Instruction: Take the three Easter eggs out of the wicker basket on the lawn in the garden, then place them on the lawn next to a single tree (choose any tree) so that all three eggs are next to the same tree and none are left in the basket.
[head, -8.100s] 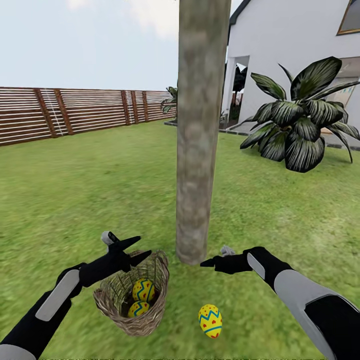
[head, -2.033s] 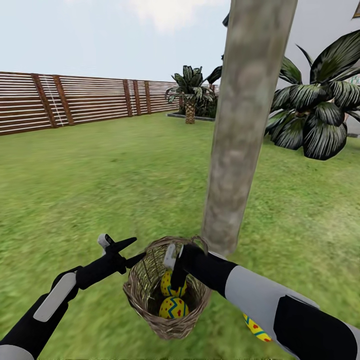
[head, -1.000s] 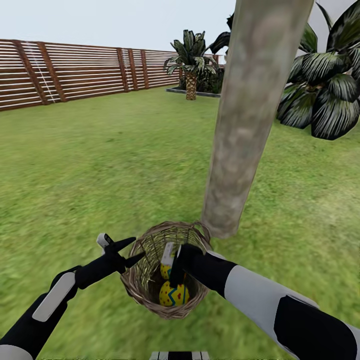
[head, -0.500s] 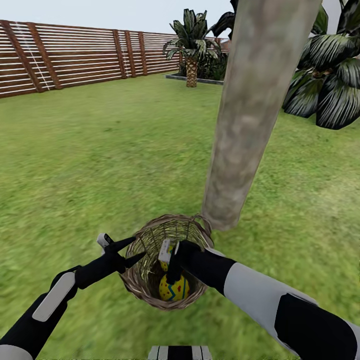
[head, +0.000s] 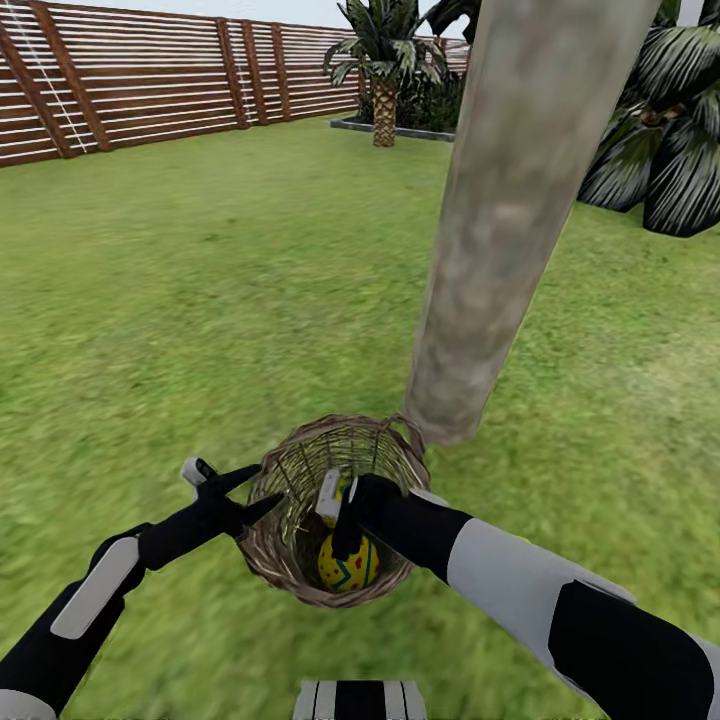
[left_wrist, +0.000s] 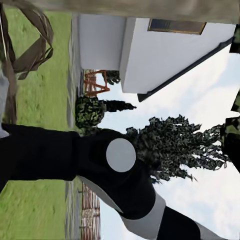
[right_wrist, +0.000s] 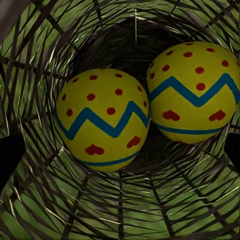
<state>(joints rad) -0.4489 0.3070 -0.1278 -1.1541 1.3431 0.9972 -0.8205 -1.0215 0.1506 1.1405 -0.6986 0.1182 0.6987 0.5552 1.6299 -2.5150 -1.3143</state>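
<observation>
No writing or labels can be read anywhere. Low in the head view's centre, the right gripper (head: 338, 522) reaches down into the wicker basket (head: 290, 470); its fingers stand wide open, as the right wrist view shows. The right wrist view shows two eggs (right_wrist: 104, 119) (right_wrist: 196, 90) touching side by side at the basket's bottom, woven walls close all round. At lower left, the left gripper (head: 252, 492) has its fingers spread apart, tips at the basket's outer rim, holding nothing. Just beyond the basket's upper-right edge stands the tree (head: 520, 210). Open lawn (head: 200, 290) stretches toward the fence (head: 140, 80) at upper left.
</observation>
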